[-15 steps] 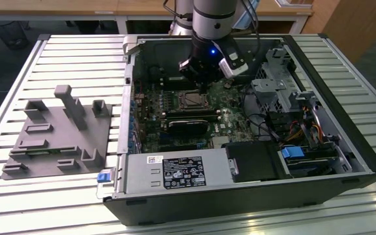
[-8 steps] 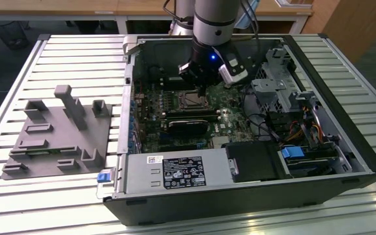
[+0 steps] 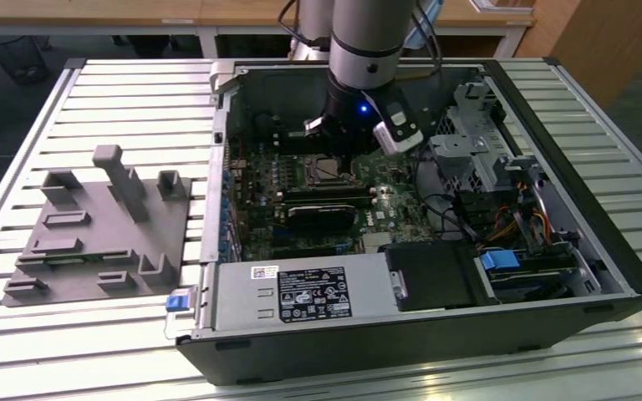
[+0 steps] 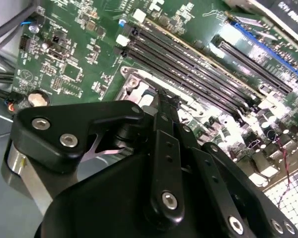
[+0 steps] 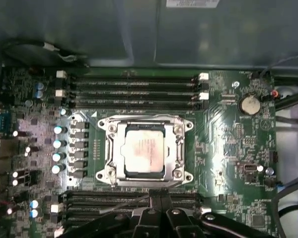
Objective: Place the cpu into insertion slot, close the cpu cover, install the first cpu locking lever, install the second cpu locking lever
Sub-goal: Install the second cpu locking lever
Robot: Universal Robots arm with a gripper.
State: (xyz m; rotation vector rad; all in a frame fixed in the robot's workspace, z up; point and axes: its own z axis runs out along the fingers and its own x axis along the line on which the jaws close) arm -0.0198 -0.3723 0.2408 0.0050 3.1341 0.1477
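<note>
Exterior view: a slatted metal table [image 3: 98, 92] carries an open computer case [image 3: 433, 334] and, toward that view's left, a grey moulded fixture [image 3: 98, 230], with wooden furniture behind the table's far edge. Inside the case the arm reaches down over the green motherboard [image 5: 223, 144], its gripper [image 5: 159, 206] hanging just beside the insertion slot [image 5: 181, 124], fingers drawn together on nothing. First wrist view shows the cpu [image 5: 145, 151] seated in that slot, the cpu cover [image 5: 120, 148] lying flat around it, between two banks of black memory slots [image 5: 134, 87].
</note>
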